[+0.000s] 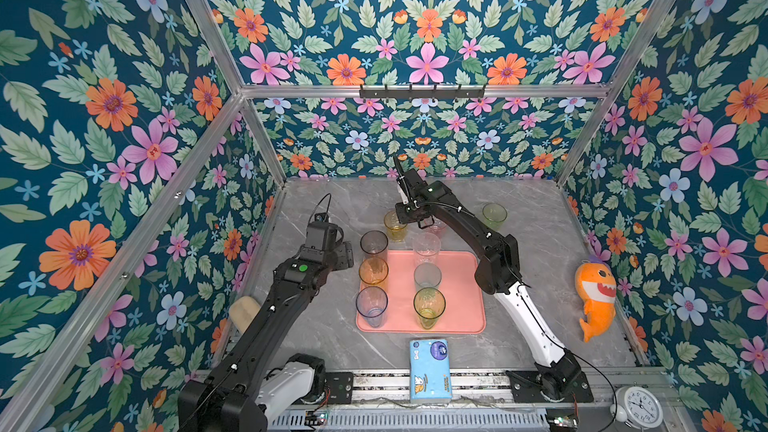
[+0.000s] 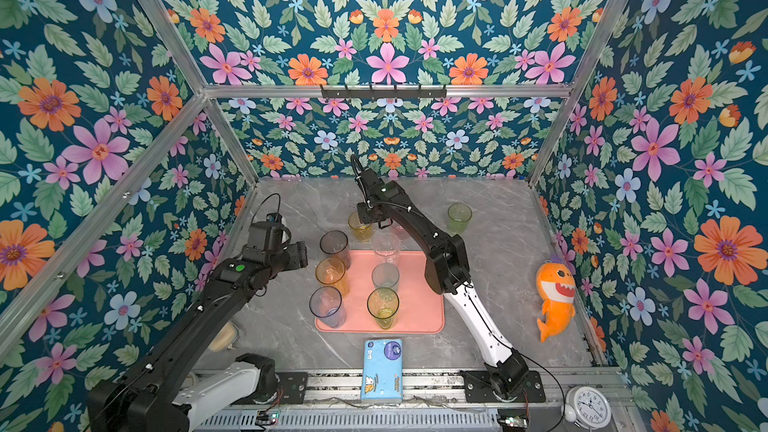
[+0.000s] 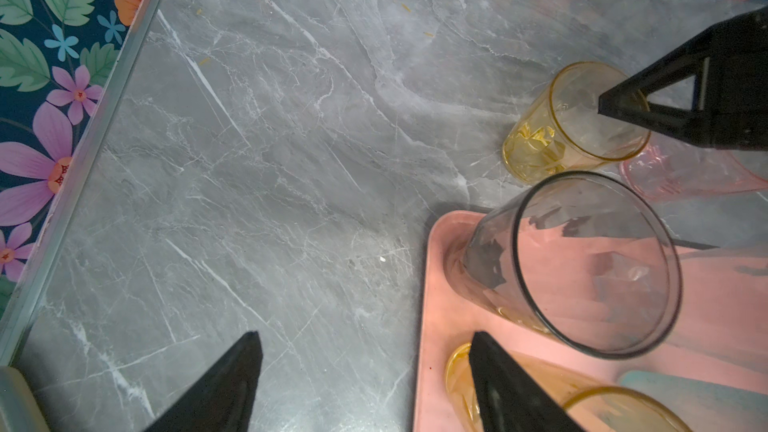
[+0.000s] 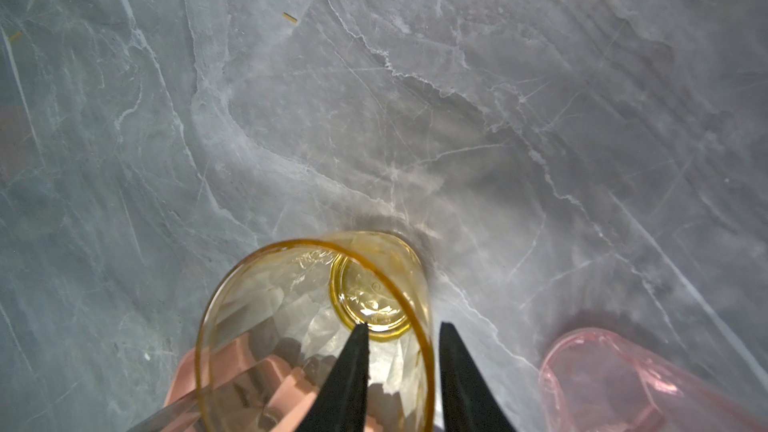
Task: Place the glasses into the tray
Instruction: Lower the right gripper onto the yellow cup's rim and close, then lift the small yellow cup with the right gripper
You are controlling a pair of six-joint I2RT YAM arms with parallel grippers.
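Overhead, in both top views, the right arm stretches forward past the salmon tray (image 1: pixel 457 292) (image 2: pixel 419 288) to the yellow tumbler (image 1: pixel 394 227) (image 2: pixel 358 228), which stands on the surface (image 1: pixel 540 243) just behind the tray. The left arm is folded beside the tray's left edge.

Left wrist view: the left end effector (image 3: pixel 365 332) has its fingers wide apart and empty.

Right wrist view: the right end effector (image 4: pixel 403 324) has its fingers narrowly apart, straddling the tumbler's wall, one inside and one outside.

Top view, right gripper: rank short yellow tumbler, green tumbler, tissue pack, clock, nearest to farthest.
1. Short yellow tumbler, just behind the tray: the right gripper straddles its rim.
2. Green tumbler, back right.
3. Tissue pack, front edge, centre.
4. Clock, front right corner.
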